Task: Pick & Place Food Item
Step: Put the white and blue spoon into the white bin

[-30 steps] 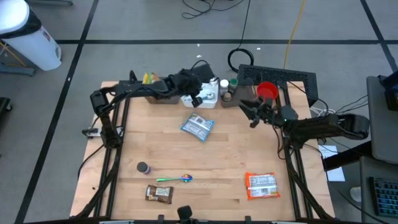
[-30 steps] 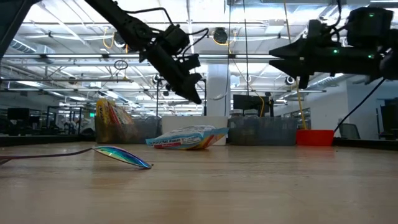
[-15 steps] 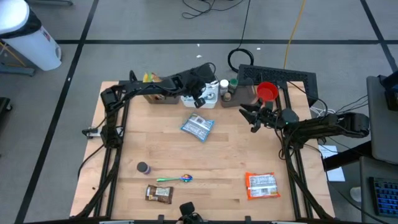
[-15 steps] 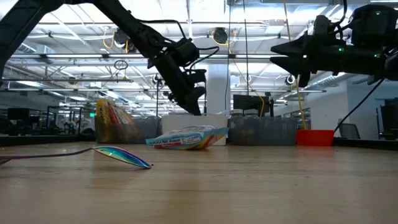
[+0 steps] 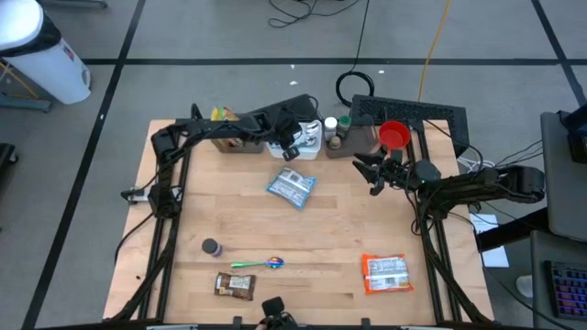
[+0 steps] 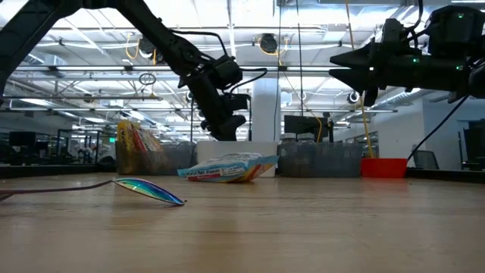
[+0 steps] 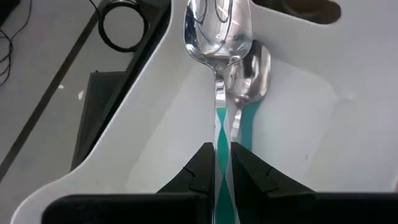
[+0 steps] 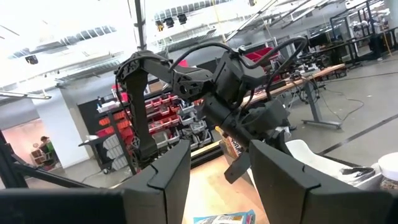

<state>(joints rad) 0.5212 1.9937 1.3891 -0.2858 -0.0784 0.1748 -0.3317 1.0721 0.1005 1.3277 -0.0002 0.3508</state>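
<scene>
Pinching a shiny metal spoon [image 7: 219, 37] in my left gripper [image 7: 222, 165] | over smooth white tray [image 7: 292, 124] | right gripper [image 8: 217, 171] half-spread, empty

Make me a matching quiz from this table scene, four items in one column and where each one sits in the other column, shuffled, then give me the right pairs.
Items:
1. blue snack packet
2. orange snack packet
3. red cup
4. teal-handled spoon

Places:
A. near edge of the table, on the right arm's side
B. held in the left tool, over the white tray
C. middle of the table
D. far edge of the table, on the right arm's side

Pairs: 1-C, 2-A, 3-D, 4-B
</scene>
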